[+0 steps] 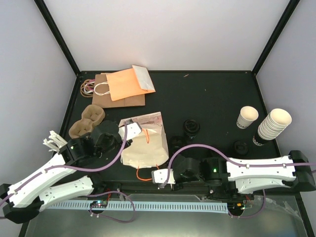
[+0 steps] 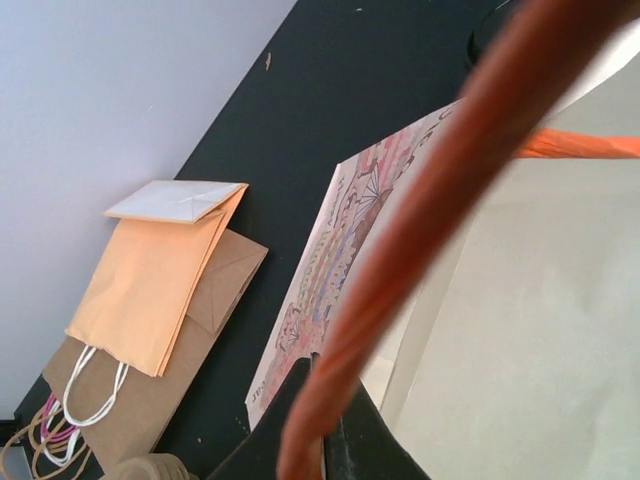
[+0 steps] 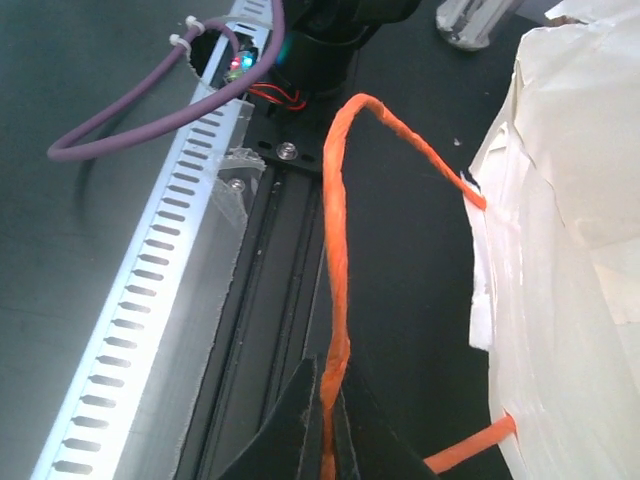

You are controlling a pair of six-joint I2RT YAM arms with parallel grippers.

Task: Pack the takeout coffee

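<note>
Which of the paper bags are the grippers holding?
The cream bag with orange handles: the left gripper and right gripper each pinch one. Orange bag and brown bag lie flat behind, untouched.

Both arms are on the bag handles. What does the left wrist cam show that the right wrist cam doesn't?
Left wrist only: the bag's printed panel, plus a flat orange bag lying on a brown bag by the wall. Right wrist only: the slotted cable duct, a purple cable and a full handle loop. Both: the cream bag, with each arm's jaws shut on an orange handle.
</note>
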